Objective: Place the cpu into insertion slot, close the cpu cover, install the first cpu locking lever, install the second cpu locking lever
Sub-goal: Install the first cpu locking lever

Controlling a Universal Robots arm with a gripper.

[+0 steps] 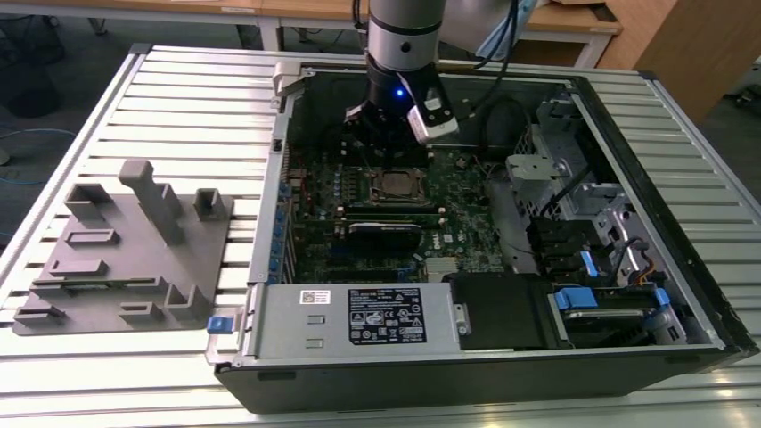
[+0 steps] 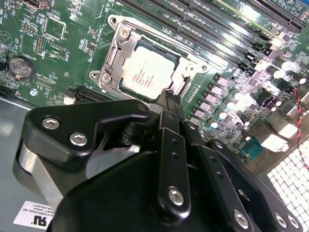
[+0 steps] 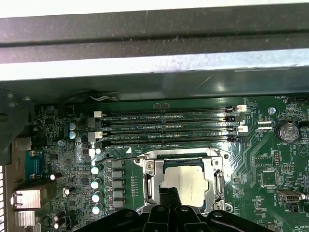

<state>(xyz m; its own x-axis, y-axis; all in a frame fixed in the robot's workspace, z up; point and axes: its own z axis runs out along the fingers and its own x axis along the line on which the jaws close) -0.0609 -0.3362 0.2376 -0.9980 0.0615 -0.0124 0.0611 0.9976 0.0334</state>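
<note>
The cpu [image 2: 148,67] lies flat in the insertion slot [image 2: 112,63], its silvery top also seen in the first wrist view [image 3: 186,181]. The cpu cover [image 2: 126,46] lies down around it as a metal frame, with the chip showing through the cut-out. A thin metal lever [image 2: 193,54] runs along one side of the frame. My gripper [image 2: 169,99] is shut, its black fingertips [image 3: 169,195] together at the edge of the socket. In the exterior view the gripper [image 1: 383,147] hangs just behind the socket [image 1: 398,185] inside the open computer case.
The motherboard [image 1: 356,223] sits in a black tower case [image 1: 666,294] lying open on a slatted table. Long memory slots [image 3: 164,128] run beside the socket. A grey fixture block [image 1: 131,250] stands at the exterior view's left. Drive bays and cables crowd the case's right.
</note>
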